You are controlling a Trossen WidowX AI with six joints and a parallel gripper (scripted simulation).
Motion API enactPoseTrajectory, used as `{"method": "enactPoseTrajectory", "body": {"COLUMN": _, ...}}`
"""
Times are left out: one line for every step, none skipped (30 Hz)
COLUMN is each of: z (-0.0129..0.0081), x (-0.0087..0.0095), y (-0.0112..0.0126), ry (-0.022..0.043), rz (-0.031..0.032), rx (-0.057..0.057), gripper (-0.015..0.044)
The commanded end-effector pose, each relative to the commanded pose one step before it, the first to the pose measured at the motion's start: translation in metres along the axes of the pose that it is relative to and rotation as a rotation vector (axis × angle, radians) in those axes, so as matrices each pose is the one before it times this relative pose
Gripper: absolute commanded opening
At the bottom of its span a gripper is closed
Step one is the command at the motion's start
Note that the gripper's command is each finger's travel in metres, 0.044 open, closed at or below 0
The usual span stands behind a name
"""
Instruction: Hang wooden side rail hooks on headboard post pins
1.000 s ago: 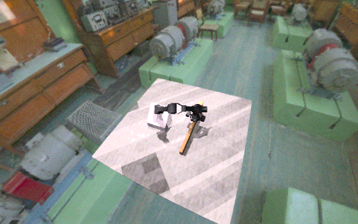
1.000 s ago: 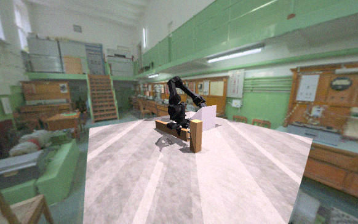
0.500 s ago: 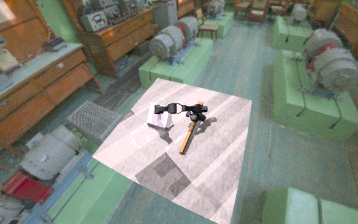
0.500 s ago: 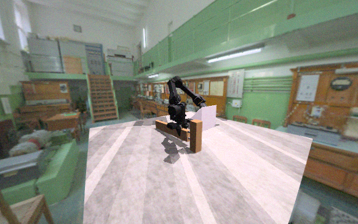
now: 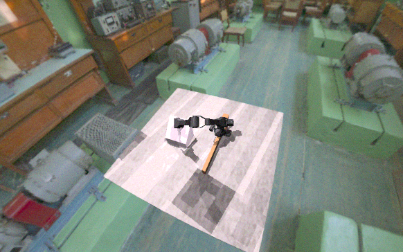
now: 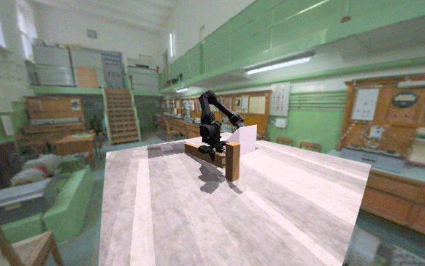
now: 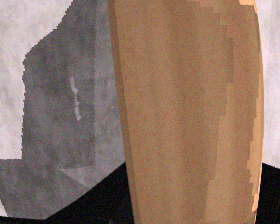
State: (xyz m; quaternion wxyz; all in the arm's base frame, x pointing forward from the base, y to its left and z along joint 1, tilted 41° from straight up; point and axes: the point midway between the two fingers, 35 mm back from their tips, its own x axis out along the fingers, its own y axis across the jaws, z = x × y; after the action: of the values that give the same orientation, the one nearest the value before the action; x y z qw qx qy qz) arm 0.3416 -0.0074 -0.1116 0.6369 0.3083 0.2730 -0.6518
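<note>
Rail's clamped and sitting right up against the post

The gripper (image 5: pixel 220 133) is closed on the wooden side rail (image 5: pixel 213 152) near its post end. The rail runs from mid-table toward the top view's far edge, up to the headboard post (image 6: pixel 232 161), standing upright. Can't tell if the hooks sit on the pins. Rail's other end looks down on the table (image 6: pixel 181 219).

My arm (image 6: pixel 210 109) reads matte black all over: slim jointed links, chunky blocky housings near the gripper (image 6: pixel 210 150), sitting on a pale white base (image 5: pixel 178 134).
</note>
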Motion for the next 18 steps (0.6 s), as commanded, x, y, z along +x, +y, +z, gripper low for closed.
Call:
{"method": "enactPoseTrajectory", "body": {"z": -0.00527, "x": -0.00608, "y": 0.00284, "ry": 0.00773, "rz": 0.01491, "rx": -0.0027, "gripper": 0.0000}}
{"method": "enactPoseTrajectory", "body": {"z": -0.00011, "x": -0.00002, "y": -0.00008, "ry": 0.00001, "rz": 0.00000, "rx": 0.0000, "gripper": 0.0000}}
{"method": "enactPoseTrajectory", "body": {"z": -0.00010, "x": 0.00006, "y": -0.00010, "ry": 0.00000, "rz": 0.00000, "rx": 0.0000, "gripper": 0.0000}}
{"method": "enactPoseTrajectory", "body": {"z": -0.00011, "x": 0.00011, "y": -0.00011, "ry": 0.00000, "rz": 0.00000, "rx": 0.0000, "gripper": 0.0000}}
{"method": "enactPoseTrajectory", "body": {"z": -0.00011, "x": 0.00011, "y": -0.00011, "ry": 0.00000, "rz": 0.00000, "rx": 0.0000, "gripper": 0.0000}}
{"method": "enactPoseTrajectory", "body": {"z": -0.00011, "x": 0.00011, "y": -0.00011, "ry": 0.00000, "rz": 0.00000, "rx": 0.0000, "gripper": 0.0000}}
{"method": "enactPoseTrajectory", "body": {"z": -0.00011, "x": 0.00011, "y": -0.00011, "ry": 0.00000, "rz": 0.00000, "rx": 0.0000, "gripper": 0.0000}}
{"method": "enactPoseTrajectory", "body": {"z": -0.00011, "x": 0.00011, "y": -0.00011, "ry": 0.00000, "rz": 0.00000, "rx": 0.0000, "gripper": 0.0000}}
{"method": "enactPoseTrajectory", "body": {"z": -0.00011, "x": 0.00011, "y": -0.00011, "ry": 0.00000, "rz": 0.00000, "rx": 0.0000, "gripper": 0.0000}}
{"method": "enactPoseTrajectory", "body": {"z": -0.00011, "x": 0.00011, "y": -0.00010, "ry": 0.00000, "rz": 0.00000, "rx": 0.0000, "gripper": 0.0000}}
{"method": "enactPoseTrajectory", "body": {"z": -0.00011, "x": 0.00010, "y": -0.00005, "ry": 0.00000, "rz": 0.00000, "rx": 0.0000, "gripper": 0.0000}}
{"method": "enactPoseTrajectory", "body": {"z": -0.00011, "x": 0.00008, "y": -0.00001, "ry": 0.00000, "rz": 0.00000, "rx": 0.0000, "gripper": 0.0000}}
{"method": "enactPoseTrajectory", "body": {"z": -0.00011, "x": 0.00006, "y": 0.00004, "ry": 0.00000, "rz": 0.00000, "rx": 0.0000, "gripper": 0.0000}}
{"method": "enactPoseTrajectory", "body": {"z": -0.00011, "x": 0.00003, "y": 0.00009, "ry": 0.00000, "rz": 0.00000, "rx": 0.0000, "gripper": 0.0000}}
{"method": "enactPoseTrajectory", "body": {"z": -0.00011, "x": 0.00000, "y": 0.00011, "ry": 0.00001, "rz": 0.00001, "rx": 0.0000, "gripper": 0.0000}}
{"method": "enactPoseTrajectory", "body": {"z": -0.00011, "x": -0.00003, "y": 0.00012, "ry": 0.00001, "rz": 0.00001, "rx": 0.0000, "gripper": 0.0000}}
{"method": "enactPoseTrajectory", "body": {"z": -0.00011, "x": -0.00007, "y": 0.00012, "ry": 0.00001, "rz": 0.00001, "rx": 0.0000, "gripper": 0.0000}}
{"method": "enactPoseTrajectory", "body": {"z": -0.00011, "x": -0.00010, "y": 0.00012, "ry": 0.00001, "rz": 0.00001, "rx": 0.0000, "gripper": 0.0000}}
